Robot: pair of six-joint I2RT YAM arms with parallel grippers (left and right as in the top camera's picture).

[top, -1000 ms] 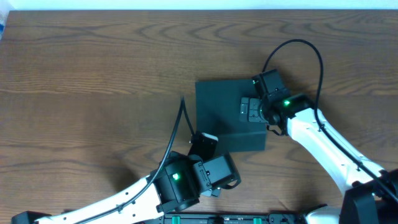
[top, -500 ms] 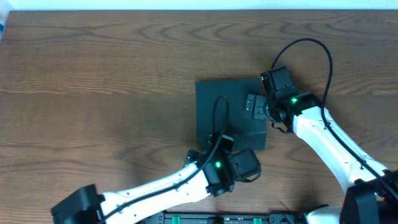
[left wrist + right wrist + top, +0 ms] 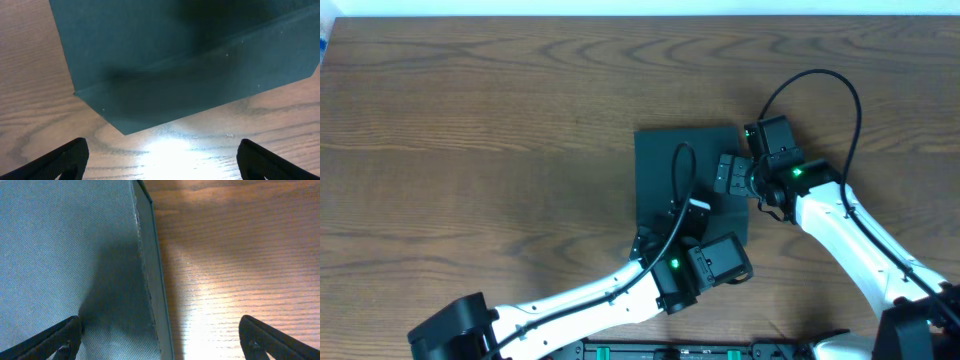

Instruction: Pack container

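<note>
The container [image 3: 665,170] is a dark teal-black rectangular box, closed, in the middle of the wooden table. In the left wrist view [image 3: 165,55] its top and front wall fill the upper frame. In the right wrist view [image 3: 65,255] its lid and right edge fill the left half. My left gripper [image 3: 692,213] is open and empty at the box's near side; its fingers [image 3: 160,160] straddle bare table just in front of the box. My right gripper [image 3: 730,176] is open over the box's right edge [image 3: 160,340], one finger above the lid, the other above the table.
The brown wooden table [image 3: 470,130] stretches to the left and back of the box. A black cable [image 3: 820,85] loops above the right arm. The table's near edge has a dark rail [image 3: 700,352].
My left arm has swung right and forward, bringing its gripper to the box's near edge. My right gripper has shifted slightly right along the box's right edge.
</note>
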